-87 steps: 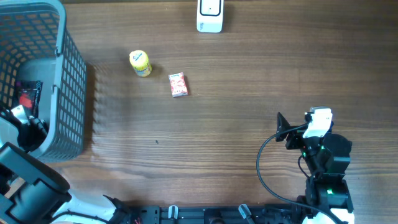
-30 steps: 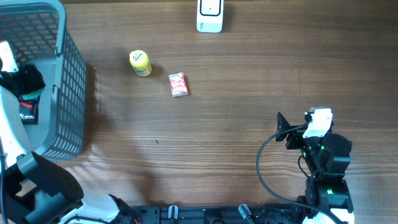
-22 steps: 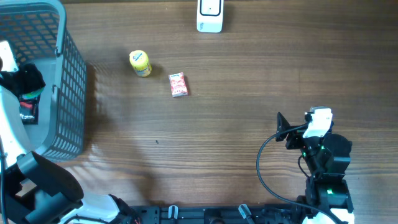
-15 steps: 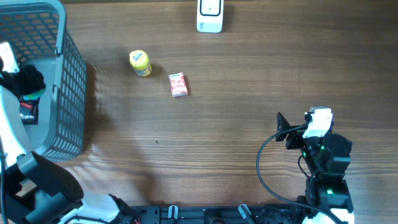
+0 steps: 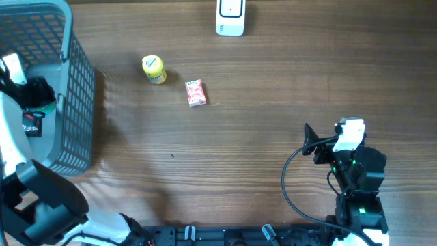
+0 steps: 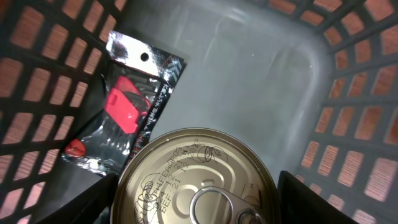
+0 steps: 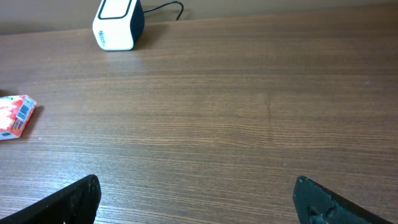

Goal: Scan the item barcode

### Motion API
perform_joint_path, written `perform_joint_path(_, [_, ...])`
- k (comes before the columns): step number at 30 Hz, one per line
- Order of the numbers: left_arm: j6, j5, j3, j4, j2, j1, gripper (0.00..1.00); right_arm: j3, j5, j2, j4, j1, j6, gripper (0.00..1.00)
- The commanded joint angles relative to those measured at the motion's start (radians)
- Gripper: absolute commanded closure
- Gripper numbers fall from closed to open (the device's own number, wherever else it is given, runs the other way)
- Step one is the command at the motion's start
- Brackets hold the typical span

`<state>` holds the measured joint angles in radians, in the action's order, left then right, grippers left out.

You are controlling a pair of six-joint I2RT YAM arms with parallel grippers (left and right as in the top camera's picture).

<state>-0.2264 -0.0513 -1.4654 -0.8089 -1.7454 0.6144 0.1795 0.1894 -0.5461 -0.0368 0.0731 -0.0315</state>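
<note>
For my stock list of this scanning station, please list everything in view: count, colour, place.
tin can: one, gold-coloured lid, in the basket between the left fingers
packet: one, black and silver with red content, on the basket floor
basket: one, grey, table's left end
small container: one, yellow, right of the basket
small box: one, red, beside the container
scanner: one, white, table's far edge
table: one, brown wood
left fingers: two, black, closed on the can
right fingers: two, black, open over bare table
</note>
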Motion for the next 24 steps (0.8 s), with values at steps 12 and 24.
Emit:
perform_joint_path(12, [0.000,-0.016,-0.025,0.093,-0.180,-0.006,0.34,0.020,-0.015,0.000,0.006,0.003,0.006,0.00])
perform_joint_path(24, [0.013,-0.046,-0.027,0.145,-0.204,-0.006,0.00,0.020,-0.019,0.000,-0.005,0.003,0.006,0.00])
